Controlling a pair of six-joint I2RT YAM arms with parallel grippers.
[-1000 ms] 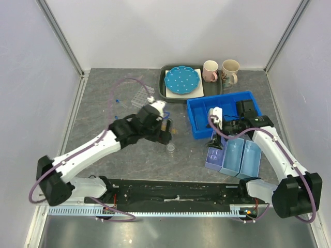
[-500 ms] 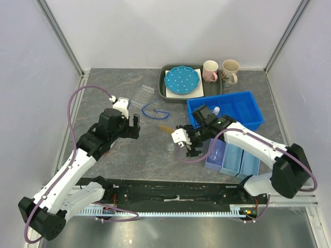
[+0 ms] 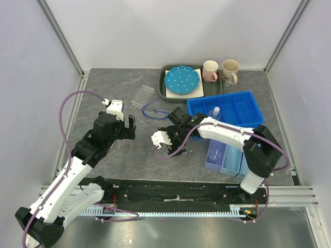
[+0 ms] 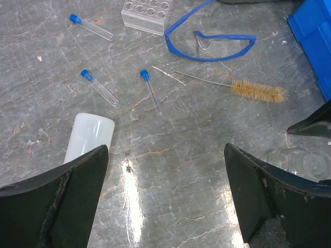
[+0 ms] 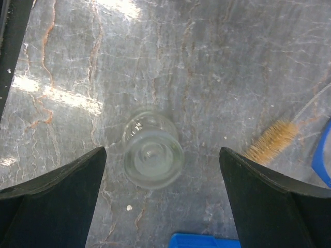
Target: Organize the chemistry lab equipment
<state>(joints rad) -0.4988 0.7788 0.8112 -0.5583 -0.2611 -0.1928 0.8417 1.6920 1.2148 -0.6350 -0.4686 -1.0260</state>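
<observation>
Rack (image 4: 146, 9) behind 3 tubes (image 4: 99, 88); brush (image 4: 257, 91) right of tubes; flask (image 4: 297, 157) before brush; all on table (image 4: 181, 155).

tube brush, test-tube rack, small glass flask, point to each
tube brush (image 4: 257, 91), left wrist view, on the tan bristles
test-tube rack (image 4: 146, 11), left wrist view, on its front wall
small glass flask (image 5: 153, 156), right wrist view, on its middle

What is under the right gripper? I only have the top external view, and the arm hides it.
Observer: A small clear glass flask stands upright on the table, between the open fingers of the right gripper, touching neither.
Operator: And ahead of the left gripper?
Observer: Three blue-capped tubes lie flat, apart from one another, none in the rack.
Operator: Where's the brush?
Observer: Lying flat beside the blue safety glasses, bristles toward the blue bin.
</observation>
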